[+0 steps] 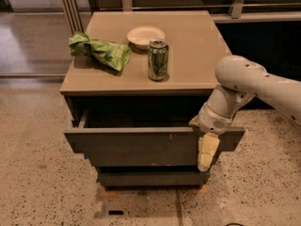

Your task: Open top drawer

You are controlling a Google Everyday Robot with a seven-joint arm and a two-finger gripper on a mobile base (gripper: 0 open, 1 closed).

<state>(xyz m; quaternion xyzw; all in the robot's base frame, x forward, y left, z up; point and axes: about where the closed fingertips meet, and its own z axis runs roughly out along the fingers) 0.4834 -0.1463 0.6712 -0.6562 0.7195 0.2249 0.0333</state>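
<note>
The top drawer (141, 145) is a wide dark grey front with small pale scuffs right of centre. It stands pulled out from the cabinet, with its dark inside showing behind it. My gripper (203, 147) is at the drawer front's right end, hooked over its top edge. One cream finger (207, 152) hangs down the outside of the front. The white arm (254, 86) comes in from the right.
On the tan cabinet top (197, 55) stand a green can (158, 60), a white bowl (146, 36) and a crumpled green bag (99, 51). One narrower grey drawer front shows below. Speckled floor lies around; a dark wall is at the right.
</note>
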